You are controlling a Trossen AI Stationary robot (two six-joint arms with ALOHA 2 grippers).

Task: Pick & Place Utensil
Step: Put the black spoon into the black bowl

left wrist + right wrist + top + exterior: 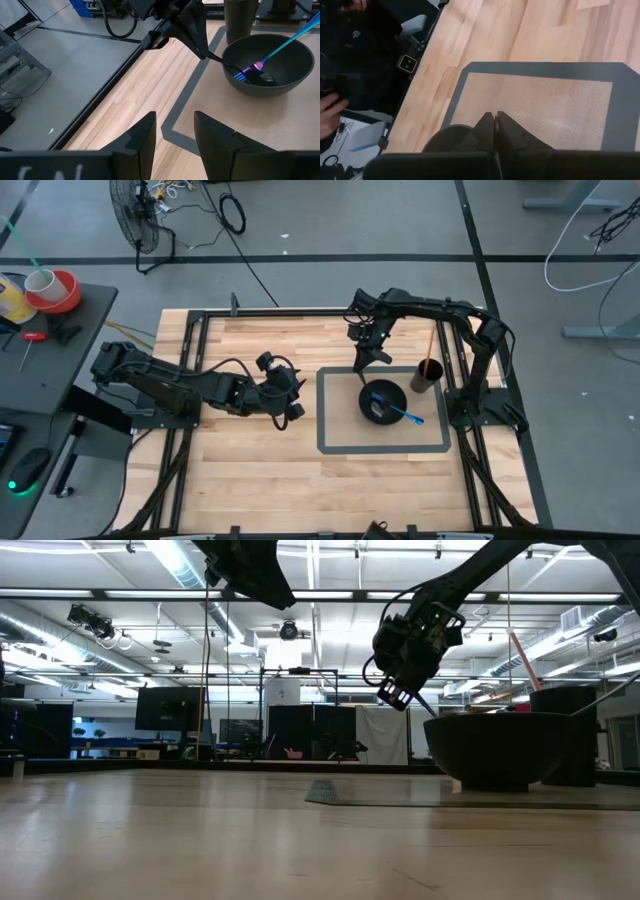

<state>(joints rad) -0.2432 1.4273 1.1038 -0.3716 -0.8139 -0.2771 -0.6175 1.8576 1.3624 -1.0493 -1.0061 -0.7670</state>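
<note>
A dark bowl (383, 401) stands on a grey-bordered mat (335, 446). In it lies a blue fork (407, 416), its handle leaning over the rim toward the right. My right gripper (363, 368) hangs above the bowl's far-left rim, shut on a thin black utensil (235, 66) whose head reaches down into the bowl. My left gripper (287, 396) waits open over the bare wood left of the mat, its fingers (142, 137) pointing toward the bowl. My right gripper pinches the black utensil by the upper end of its handle (211, 56) between its two shut fingers (192, 30), coming from above and slanting down. The utensil hangs tilted below the fingers, and its head (266, 78) is down inside the bowl beside the fork's tines.
A dark cup (428, 375) with an orange stick in it stands right of the bowl, on the mat. Black frame rails (300, 312) run round the wooden table. Bare wood lies toward the near edge. A person's hand (330, 117) shows beyond the table.
</note>
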